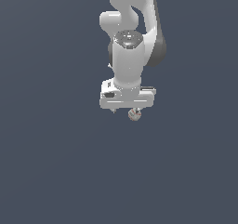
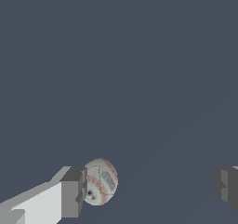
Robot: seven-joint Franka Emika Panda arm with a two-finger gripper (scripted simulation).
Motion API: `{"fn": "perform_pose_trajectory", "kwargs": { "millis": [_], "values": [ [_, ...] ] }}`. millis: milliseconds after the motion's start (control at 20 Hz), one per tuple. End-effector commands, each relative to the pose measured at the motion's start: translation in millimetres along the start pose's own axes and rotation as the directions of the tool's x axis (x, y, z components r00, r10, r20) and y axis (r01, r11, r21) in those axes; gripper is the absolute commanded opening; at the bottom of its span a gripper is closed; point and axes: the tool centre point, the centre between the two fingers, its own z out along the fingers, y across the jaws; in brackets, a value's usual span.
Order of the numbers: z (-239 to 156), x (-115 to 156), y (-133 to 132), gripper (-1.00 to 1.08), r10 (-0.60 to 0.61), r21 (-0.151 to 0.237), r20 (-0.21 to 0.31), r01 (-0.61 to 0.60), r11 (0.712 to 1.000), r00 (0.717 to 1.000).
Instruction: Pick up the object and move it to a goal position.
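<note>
The object (image 2: 100, 181) is a small whitish ball with red stitching, like a baseball. In the wrist view it lies between my fingers, right against one grey fingertip (image 2: 72, 193), while the other fingertip (image 2: 227, 186) stands far off. My gripper (image 2: 148, 190) is open wide and holds nothing. In the exterior view the ball (image 1: 135, 114) peeks out just under the white hand, toward that view's right side of the gripper (image 1: 125, 110). The hand hides most of the fingers there.
A plain dark grey-blue surface (image 1: 56, 162) fills both views. The white arm (image 1: 128, 56) rises above the hand. No goal marker shows.
</note>
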Motion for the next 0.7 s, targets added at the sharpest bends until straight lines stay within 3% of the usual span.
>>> {"fn": "perform_pose_trajectory", "kwargs": {
  "millis": [0, 650],
  "values": [
    [0.0, 0.0, 0.0, 1.0, 0.0, 0.0, 0.0, 0.0, 1.0, 1.0],
    [10.8, -1.3, 21.7, 1.0, 0.063, 0.006, 0.013, -0.063, 0.998, 0.998]
  ]
}}
